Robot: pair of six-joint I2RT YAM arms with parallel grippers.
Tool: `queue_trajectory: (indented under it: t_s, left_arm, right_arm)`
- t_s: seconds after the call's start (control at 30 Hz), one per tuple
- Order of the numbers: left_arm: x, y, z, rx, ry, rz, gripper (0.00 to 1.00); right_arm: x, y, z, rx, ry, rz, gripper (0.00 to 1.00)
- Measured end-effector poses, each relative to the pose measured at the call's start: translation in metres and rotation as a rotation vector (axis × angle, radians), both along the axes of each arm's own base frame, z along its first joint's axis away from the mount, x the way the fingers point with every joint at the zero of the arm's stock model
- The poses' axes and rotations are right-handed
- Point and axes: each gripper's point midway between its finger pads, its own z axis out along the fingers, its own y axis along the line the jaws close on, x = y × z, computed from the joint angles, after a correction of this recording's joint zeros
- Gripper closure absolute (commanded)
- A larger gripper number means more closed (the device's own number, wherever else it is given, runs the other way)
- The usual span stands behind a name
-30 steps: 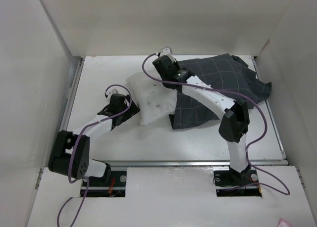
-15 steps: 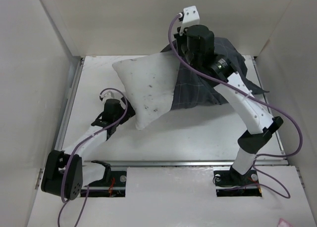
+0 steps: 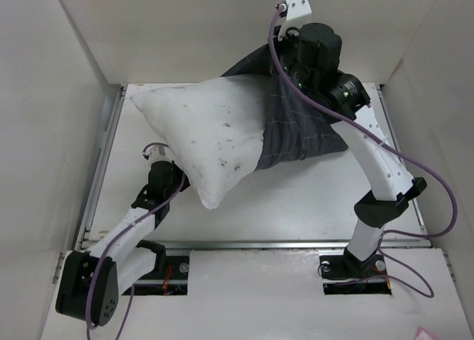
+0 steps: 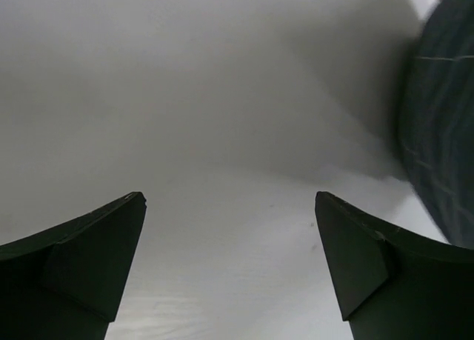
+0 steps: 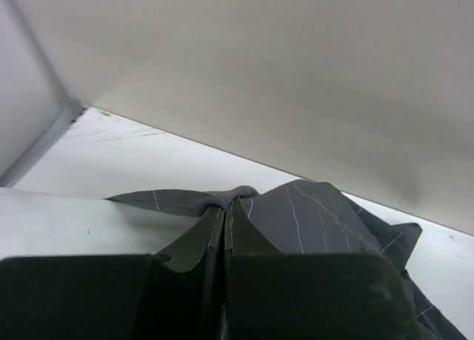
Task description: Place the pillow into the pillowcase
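Top external shows the job partly done, as I judge it: one end of the pillow (image 3: 200,144) sits inside the mouth of the pillowcase (image 3: 296,129), but the greater part sticks out bare, so the case has yet to be drawn over most of it. My right hand (image 3: 290,51) is raised high at the far side, and the case hangs from it, with the pillow slung below it and out toward the left arm's side. The pillow's low corner dips toward the worktop (image 3: 296,199); I cannot tell whether it touches. My left hand (image 3: 152,158) is low, just under the near edge of the pillow and holding nothing. Left wrist shows that left hand (image 4: 228,199) spread wide with only a pale blurred surface between the jaws; whether that is pillow or worktop I cannot say. A dark curve of pillowcase (image 4: 441,147) lies off to its right, apart from the fingers. Right wrist shows the right hand (image 5: 224,214) pressed together on a gathered fold of the pillowcase (image 5: 311,214). The cloth spills away just beyond and to the right of the tips, and a pale band that I take for the pillow (image 5: 74,232) lies close on the left.
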Motion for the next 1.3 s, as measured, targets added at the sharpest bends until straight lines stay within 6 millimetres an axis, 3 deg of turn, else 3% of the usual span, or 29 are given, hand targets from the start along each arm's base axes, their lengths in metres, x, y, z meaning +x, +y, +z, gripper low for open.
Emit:
queue_trajectory:
  t_s: [0.13, 0.27, 0.47, 0.57, 0.7, 0.8, 0.93, 1.23, 1.27, 1.3]
  left_arm:
    - [0.019, -0.028, 0.016, -0.067, -0.065, -0.121, 0.00]
    - [0.036, -0.051, 0.066, -0.110, -0.191, -0.236, 0.00]
    - [0.013, -0.048, 0.149, -0.095, -0.452, -0.291, 0.00]
    - [0.010, -0.050, 0.168, -0.093, -0.527, -0.319, 0.00]
    - [0.037, -0.071, 0.159, -0.104, -0.465, -0.396, 0.09]
    - [0.056, -0.085, 0.124, -0.101, -0.351, -0.421, 0.13]
    - [0.056, -0.100, 0.089, -0.087, -0.248, -0.435, 0.16]
    - [0.075, -0.149, 0.085, -0.145, -0.302, -0.510, 0.16]
    - [0.076, -0.152, 0.086, -0.158, -0.314, -0.516, 0.19]
    - [0.076, -0.154, 0.089, -0.174, -0.333, -0.519, 0.34]
  right_arm:
    - [-0.006, 0.016, -0.003, 0.029, 0.020, 0.087, 1.00]
    - [-0.008, 0.028, -0.017, 0.036, 0.068, 0.140, 1.00]
    - [-0.009, 0.040, -0.024, 0.049, 0.092, 0.188, 1.00]
    - [-0.012, 0.046, -0.024, 0.063, 0.097, 0.223, 1.00]
    - [-0.015, 0.051, -0.026, 0.073, 0.113, 0.256, 1.00]
    - [-0.014, 0.052, -0.033, 0.069, 0.135, 0.264, 1.00]
    - [-0.012, 0.052, -0.044, 0.066, 0.169, 0.267, 1.00]
    - [-0.020, 0.062, -0.045, 0.115, 0.205, 0.334, 1.00]
    - [-0.021, 0.061, -0.043, 0.122, 0.206, 0.334, 1.00]
    - [-0.021, 0.061, -0.042, 0.131, 0.207, 0.336, 1.00]
